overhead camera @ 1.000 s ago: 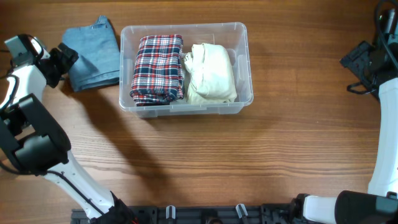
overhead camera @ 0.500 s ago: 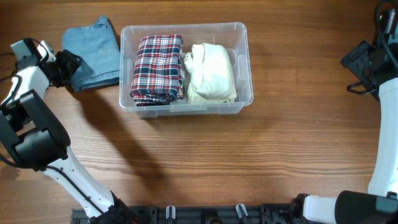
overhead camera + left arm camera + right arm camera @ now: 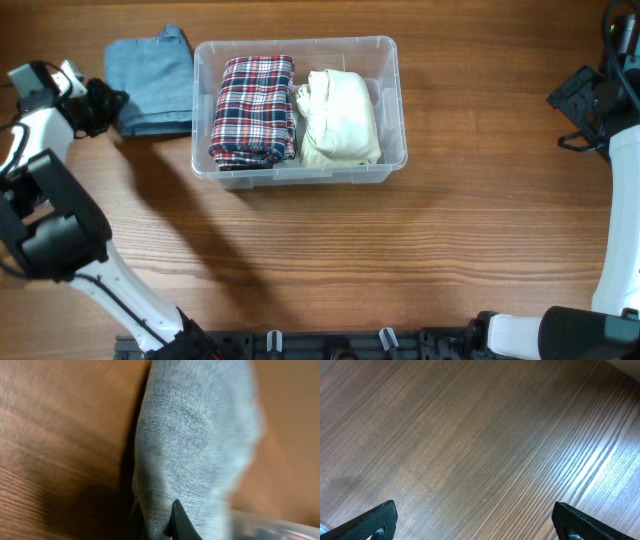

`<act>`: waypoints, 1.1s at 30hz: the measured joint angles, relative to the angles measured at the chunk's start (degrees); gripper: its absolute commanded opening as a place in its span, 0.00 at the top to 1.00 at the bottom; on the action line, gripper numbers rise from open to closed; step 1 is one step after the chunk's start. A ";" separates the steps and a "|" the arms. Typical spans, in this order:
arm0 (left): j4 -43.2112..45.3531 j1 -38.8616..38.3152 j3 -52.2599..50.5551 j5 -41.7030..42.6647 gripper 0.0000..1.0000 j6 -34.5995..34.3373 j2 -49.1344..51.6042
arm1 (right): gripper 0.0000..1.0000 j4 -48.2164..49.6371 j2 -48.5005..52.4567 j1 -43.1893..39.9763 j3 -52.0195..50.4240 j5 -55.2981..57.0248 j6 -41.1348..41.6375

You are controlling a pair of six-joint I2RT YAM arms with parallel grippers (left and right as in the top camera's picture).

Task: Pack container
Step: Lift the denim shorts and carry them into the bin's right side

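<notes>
The clear container (image 3: 392,150) stands at the back middle of the table, holding a folded plaid garment (image 3: 254,108) on the left and a cream garment (image 3: 340,115) on the right. A folded blue-grey denim garment (image 3: 152,82) lies on the table just left of it. My left gripper (image 3: 106,102) is shut on that garment's near left edge. In the left wrist view the denim (image 3: 195,440) runs down the middle of the frame, pinched in the left gripper (image 3: 157,522), and the container rim (image 3: 272,527) shows at the lower right. My right gripper (image 3: 572,100) stands open at the far right, over bare wood (image 3: 477,522).
The left arm's base and links (image 3: 60,230) stand along the left edge. The right arm (image 3: 620,200) runs along the right edge. Bare wooden tabletop (image 3: 400,260) lies in front of the container.
My left gripper went from open to shut on the denim's near left edge. That edge has drawn in and shifted slightly. The right arm has not moved.
</notes>
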 measured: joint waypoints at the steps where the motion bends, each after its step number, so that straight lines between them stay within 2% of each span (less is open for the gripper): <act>1: 0.70 0.42 -0.31 1.66 0.96 -0.76 -2.56 | 0.00 0.00 0.00 0.00 0.00 0.00 0.00; 4: 2.91 2.12 -0.66 4.68 0.96 -1.46 -16.22 | 0.00 -0.02 0.00 0.02 0.00 0.00 0.00; 9: 1.86 2.49 -0.28 7.41 0.96 -4.94 -36.96 | 0.00 0.00 0.00 0.02 0.00 0.00 0.00; 12: -3.45 -0.28 0.20 11.69 0.96 -8.28 -47.15 | 0.00 -0.02 0.00 0.00 0.00 0.02 0.00; 15: -14.53 -4.85 0.24 13.79 0.96 -10.34 -51.41 | 0.00 0.02 -0.02 0.00 0.00 0.00 0.00; 19: -26.99 -14.51 0.11 13.94 0.96 -11.58 -52.76 | 0.00 0.02 0.00 0.00 0.00 0.00 0.00; 21: -28.57 -19.58 0.02 13.68 0.96 -11.74 -51.87 | 0.00 0.00 0.00 0.02 0.00 0.00 0.00; 25: -25.05 -30.32 0.02 10.64 0.96 -12.15 -47.17 | 0.00 0.02 0.00 0.00 0.00 0.00 0.00; 27: -22.36 -35.26 0.02 6.01 0.96 -15.65 -43.91 | 0.00 0.00 0.00 0.00 0.00 0.00 0.00; 30: -19.32 -40.74 -0.15 -2.67 0.96 -24.57 -38.97 | 0.00 0.02 0.00 0.00 0.00 0.00 0.00; 33: -12.92 -44.57 -0.22 -7.78 0.96 -29.05 -34.77 | 0.00 0.04 0.00 0.02 0.00 0.00 0.00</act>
